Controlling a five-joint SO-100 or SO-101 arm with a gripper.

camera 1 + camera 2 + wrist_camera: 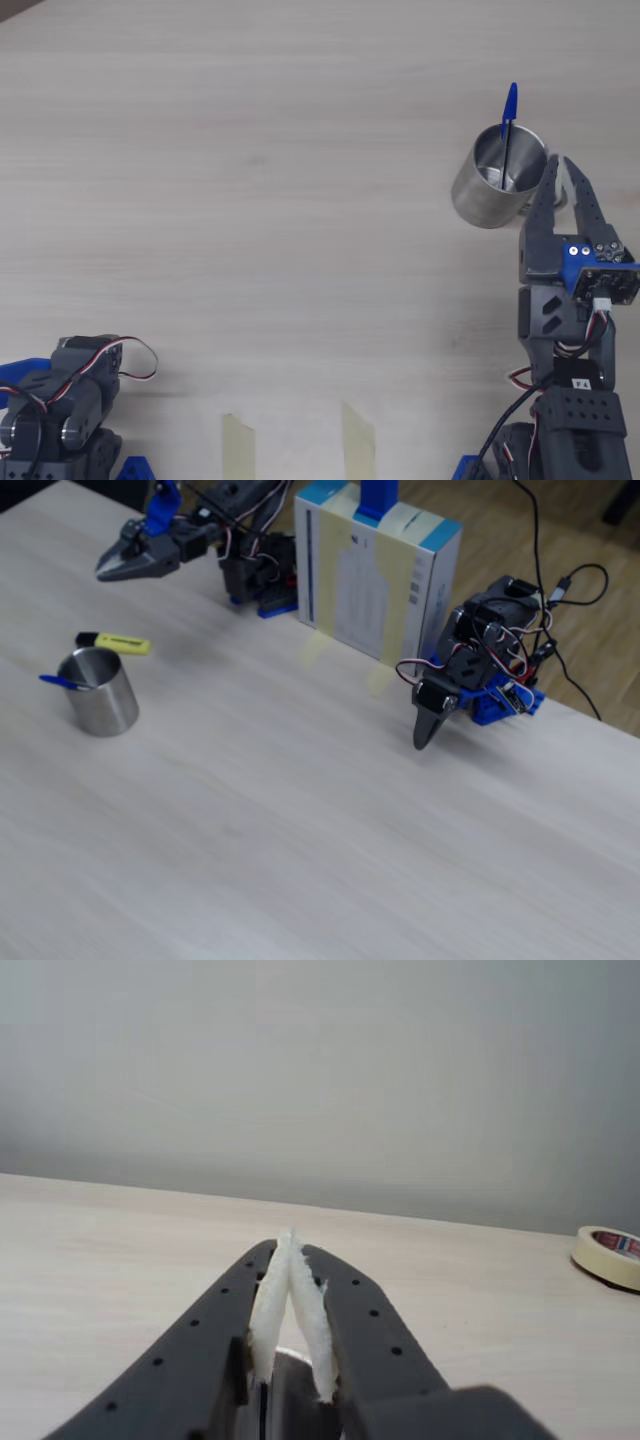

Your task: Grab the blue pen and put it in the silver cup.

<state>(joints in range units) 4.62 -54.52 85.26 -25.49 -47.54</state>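
Pale wood-grain laminate covers the table (250, 200) in the overhead view, where the silver cup (482, 198) stands near the right edge, a shiny steel cylinder seen slightly from the side, with the blue pen (509, 125) resting inside it, its blue cap sticking up past the far rim. Just right of the cup, the gripper (558, 162) reaches up from the lower right, its dark, tapering fingers (541, 205) meeting at the tips beside the cup and holding nothing; a blue bracket and cabling sit behind them on the arm (570, 390). A second, folded arm (65, 410) rests at the lower left, and two strips of yellowish tape (357, 440) lie along the near edge. In the wrist view the gripper (291, 1238) rises from the bottom, matte dark-grey jaws dotted with small holes, their white ragged padding (270, 1305) pressed together at the top and empty; a roll of masking tape (608, 1255) lies at the right edge against a plain grey wall. In the fixed view the cup (100, 692) stands at the left with the pen (60, 682) leaning over its left rim, a yellow highlighter (115, 642) lying just behind it. The gripper (103, 572) hangs above and behind them, tips together, stretched out nearly level from its base beside a white and blue box (375, 575).
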